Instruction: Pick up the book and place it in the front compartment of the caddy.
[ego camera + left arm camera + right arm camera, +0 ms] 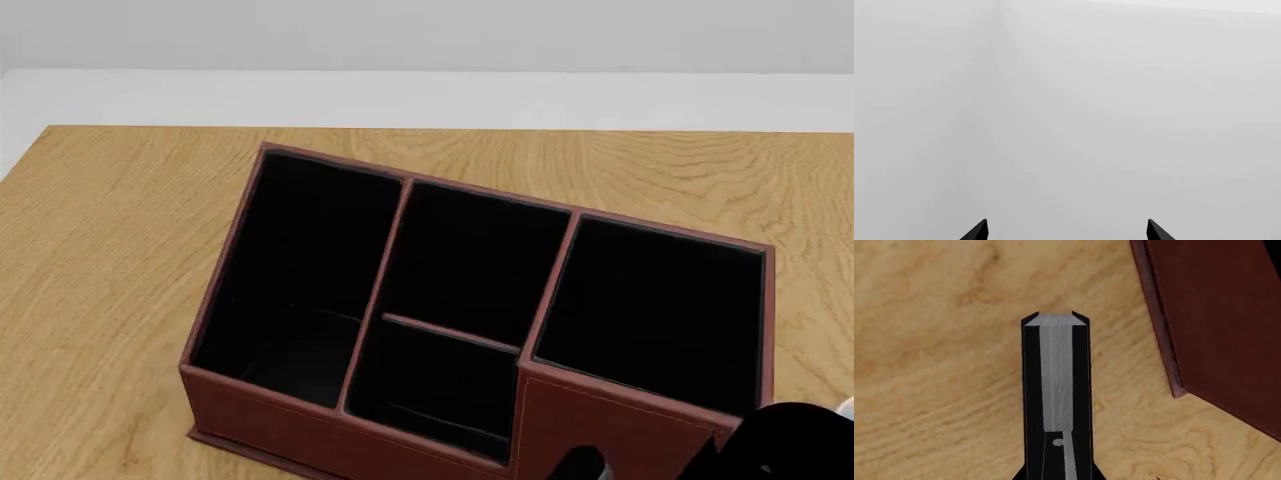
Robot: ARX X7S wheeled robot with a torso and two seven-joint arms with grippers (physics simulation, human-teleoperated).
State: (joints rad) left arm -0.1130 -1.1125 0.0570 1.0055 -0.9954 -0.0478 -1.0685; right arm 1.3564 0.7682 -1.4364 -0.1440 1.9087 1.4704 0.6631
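Observation:
The red-brown caddy [607, 415] stands on the wooden table [107, 260], with several black-lined compartments open upward. Its outer wall also shows in the right wrist view [1214, 315]. My right gripper [1057, 475] is shut on the book [1056, 390], which has black covers and white page edges, and holds it above the wood just beside the caddy's wall. In the head view the right gripper [787, 445] is a dark shape at the caddy's near right corner, and I cannot make out the book there. My left gripper [1067, 230] is open and empty, facing a plain grey surface.
A white wall and floor lie behind the table's far edge [427, 128]. Bare wood stretches left of the caddy and behind it.

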